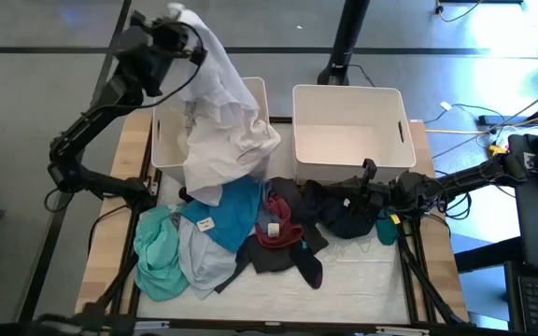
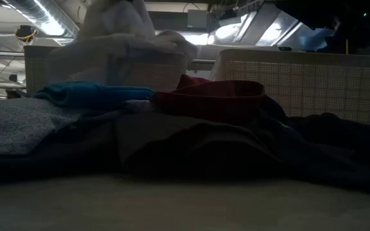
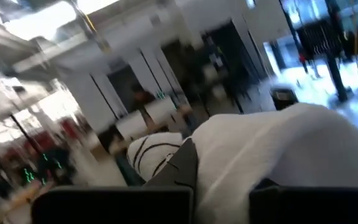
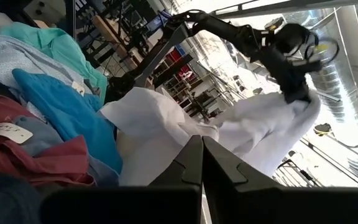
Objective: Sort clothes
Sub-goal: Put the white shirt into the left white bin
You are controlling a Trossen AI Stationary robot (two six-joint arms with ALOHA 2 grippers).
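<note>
One white garment lifted upper left, clenched in left gripper; right gripper clamped empty; pile unsorted.

Left bin mostly hidden under draped white garment. Left gripper fingertips buried in that cloth. Right gripper indistinct among black garment. Low view too dark for detail; left wrist view heavily blurred.
</note>
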